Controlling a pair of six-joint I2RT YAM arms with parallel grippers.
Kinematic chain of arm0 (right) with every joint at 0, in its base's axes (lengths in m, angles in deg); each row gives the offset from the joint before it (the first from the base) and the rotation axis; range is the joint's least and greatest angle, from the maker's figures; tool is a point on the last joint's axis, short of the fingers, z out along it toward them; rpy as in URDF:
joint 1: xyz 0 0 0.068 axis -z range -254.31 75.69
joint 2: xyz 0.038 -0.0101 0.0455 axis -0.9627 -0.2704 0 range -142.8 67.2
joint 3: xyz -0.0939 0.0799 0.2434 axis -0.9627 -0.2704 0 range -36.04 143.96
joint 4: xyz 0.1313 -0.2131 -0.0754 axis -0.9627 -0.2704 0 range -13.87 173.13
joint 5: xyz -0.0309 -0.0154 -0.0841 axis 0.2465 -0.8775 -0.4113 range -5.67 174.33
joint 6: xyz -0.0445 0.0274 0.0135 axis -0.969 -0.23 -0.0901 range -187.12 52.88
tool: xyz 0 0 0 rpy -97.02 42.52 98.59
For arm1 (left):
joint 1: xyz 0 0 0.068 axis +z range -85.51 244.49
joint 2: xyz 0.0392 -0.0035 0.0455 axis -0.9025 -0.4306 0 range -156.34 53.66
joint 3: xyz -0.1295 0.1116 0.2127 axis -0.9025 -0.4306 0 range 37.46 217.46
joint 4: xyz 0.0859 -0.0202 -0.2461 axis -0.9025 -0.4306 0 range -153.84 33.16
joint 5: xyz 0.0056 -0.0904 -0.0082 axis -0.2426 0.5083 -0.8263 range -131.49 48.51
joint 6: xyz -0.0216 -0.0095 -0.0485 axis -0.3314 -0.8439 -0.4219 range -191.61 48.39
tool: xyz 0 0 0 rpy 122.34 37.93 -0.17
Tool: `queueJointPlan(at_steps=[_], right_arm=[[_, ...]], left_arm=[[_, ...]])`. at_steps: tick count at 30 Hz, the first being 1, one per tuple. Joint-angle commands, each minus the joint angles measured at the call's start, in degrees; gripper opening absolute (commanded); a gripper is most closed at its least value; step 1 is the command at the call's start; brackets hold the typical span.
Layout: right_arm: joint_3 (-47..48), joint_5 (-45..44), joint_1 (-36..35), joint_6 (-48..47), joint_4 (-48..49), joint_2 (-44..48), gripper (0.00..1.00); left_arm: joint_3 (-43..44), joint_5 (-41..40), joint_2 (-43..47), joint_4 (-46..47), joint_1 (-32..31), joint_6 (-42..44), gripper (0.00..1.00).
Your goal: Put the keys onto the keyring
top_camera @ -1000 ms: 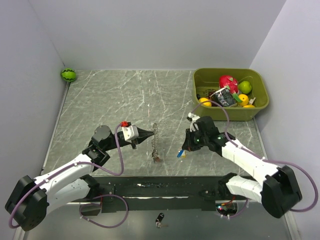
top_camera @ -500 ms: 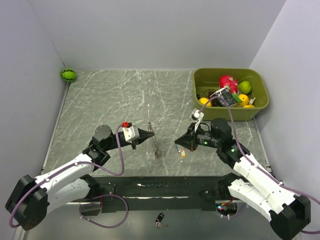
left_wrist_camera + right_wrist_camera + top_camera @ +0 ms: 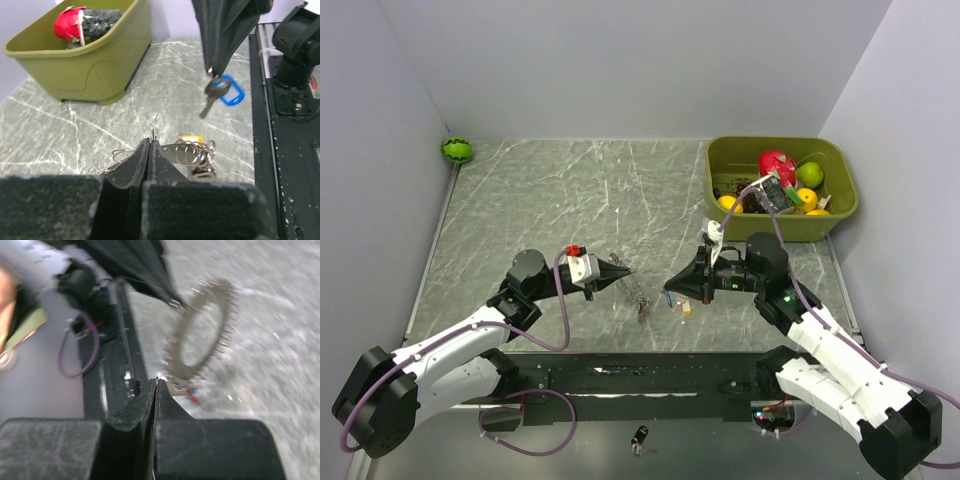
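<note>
The keyring is a thin grey toothed ring that hangs on edge from my left gripper, which is shut on its top rim. In the right wrist view the blurred keyring shows its open centre, with a red key under it. Small wire rings and keys bunch just past the left gripper. My right gripper is shut on a blue-headed key that dangles close to the right of the keyring. A tan key lies on the table below it. The right gripper points at the ring.
An olive bin of toy fruit stands at the back right, also as the olive bin in the left wrist view. A green watermelon ball sits at the back left corner. A small black fob lies on the near ledge.
The right arm has swung its gripper left and forward, bringing the blue key up beside the ring. The left gripper has kept hold of the ring, which has tilted slightly.
</note>
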Motion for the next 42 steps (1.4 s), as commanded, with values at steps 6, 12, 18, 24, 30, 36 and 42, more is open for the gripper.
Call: queueJointPlan(at_steps=[6,12,18,24,30,36,42], right_arm=[[2.8,19.1,2.3,-2.8,5.7,-2.2,0.00],[3.4,17.4,3.5,-3.5,3.8,-2.5,0.00],[5.0,11.4,4.0,-4.9,0.2,-2.4,0.00],[3.3,2.6,4.4,-4.4,1.7,-0.2,0.00],[4.4,-1.9,4.4,-4.9,1.0,-1.1,0.00],[4.5,-0.6,4.4,-6.5,3.1,-4.1,0.00],[6.6,0.5,4.4,-8.3,4.0,-7.1,0.00]], left_arm=[[1.7,9.8,-0.1,9.0,0.2,0.4,0.01],[3.0,10.3,-0.1,6.7,0.2,1.1,0.01],[3.5,10.3,-0.8,7.2,0.2,0.3,0.01],[5.4,9.6,-2.7,5.1,0.2,1.0,0.01],[8.7,5.3,-5.9,4.2,0.1,-3.6,0.01],[18.1,2.4,-11.7,-13.9,-0.6,-1.8,0.01],[22.2,0.7,-13.7,-21.1,-0.7,-1.8,0.01]])
